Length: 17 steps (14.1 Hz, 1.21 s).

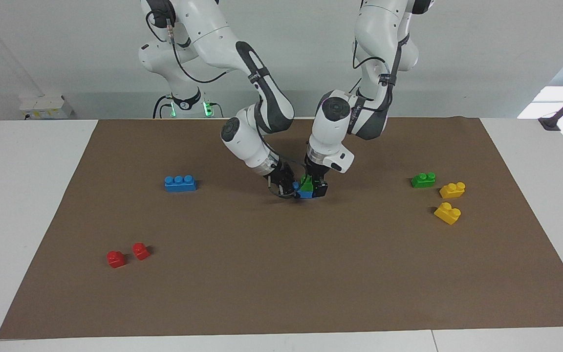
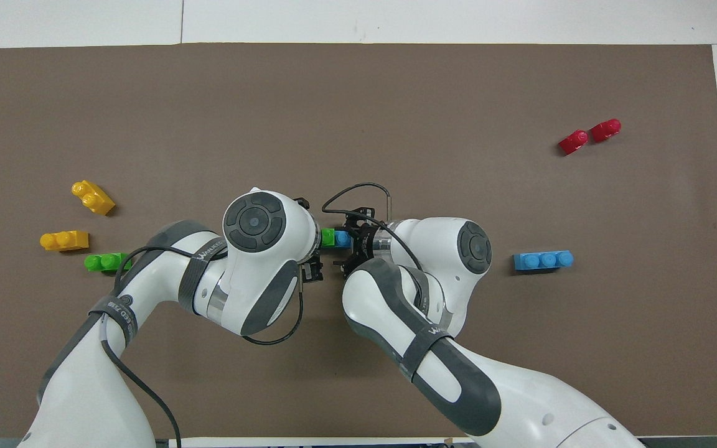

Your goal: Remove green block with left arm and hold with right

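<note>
A green block (image 1: 305,183) sits on top of a blue brick (image 1: 304,193) at the middle of the brown mat. My left gripper (image 1: 313,188) comes down from above and is open around the green block. My right gripper (image 1: 289,187) reaches in low from the right arm's end and is shut on the blue brick, whose end stud shows at its fingers. In the overhead view the green block (image 2: 328,237) and the blue brick (image 2: 342,238) show in the gap between the two wrists. A second green block (image 1: 423,180) lies loose toward the left arm's end.
Two yellow bricks (image 1: 452,189) (image 1: 447,213) lie beside the loose green block. A blue three-stud brick (image 1: 180,183) lies toward the right arm's end. Two red bricks (image 1: 116,258) (image 1: 140,251) lie farther from the robots there. The brown mat (image 1: 281,274) covers the table.
</note>
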Tool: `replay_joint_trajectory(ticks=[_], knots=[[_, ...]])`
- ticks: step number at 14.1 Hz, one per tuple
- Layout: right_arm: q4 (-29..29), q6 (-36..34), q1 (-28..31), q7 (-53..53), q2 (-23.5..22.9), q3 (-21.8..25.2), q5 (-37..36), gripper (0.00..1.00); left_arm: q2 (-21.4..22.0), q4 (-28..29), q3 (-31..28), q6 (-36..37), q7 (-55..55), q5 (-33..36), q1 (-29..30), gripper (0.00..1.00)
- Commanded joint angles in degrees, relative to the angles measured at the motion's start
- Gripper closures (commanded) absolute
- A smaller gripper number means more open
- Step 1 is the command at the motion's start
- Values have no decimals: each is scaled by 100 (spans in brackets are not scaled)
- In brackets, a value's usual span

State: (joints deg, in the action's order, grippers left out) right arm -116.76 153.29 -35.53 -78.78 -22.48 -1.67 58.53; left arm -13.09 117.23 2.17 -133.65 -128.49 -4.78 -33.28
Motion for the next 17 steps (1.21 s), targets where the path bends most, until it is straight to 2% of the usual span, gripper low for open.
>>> replay_joint_trajectory(ticks=[1, 4, 6, 9, 17], knots=[[74, 131, 29, 249, -81, -35, 298, 100, 43, -25, -94, 137, 8, -14, -100, 11], [74, 148, 20, 266, -81, -35, 413, 100, 43, -25, -94, 146, 17, -14, -100, 25], [74, 262, 3, 266, -89, -35, 413, 100, 60, -25, -94, 146, 17, -6, -108, 57], [65, 298, -6, 275, -98, -35, 413, 100, 113, -25, -94, 233, 78, -6, -108, 99], [65, 298, -15, 284, -98, -35, 422, 100, 350, -148, -94, 629, 263, -14, -38, 100]])
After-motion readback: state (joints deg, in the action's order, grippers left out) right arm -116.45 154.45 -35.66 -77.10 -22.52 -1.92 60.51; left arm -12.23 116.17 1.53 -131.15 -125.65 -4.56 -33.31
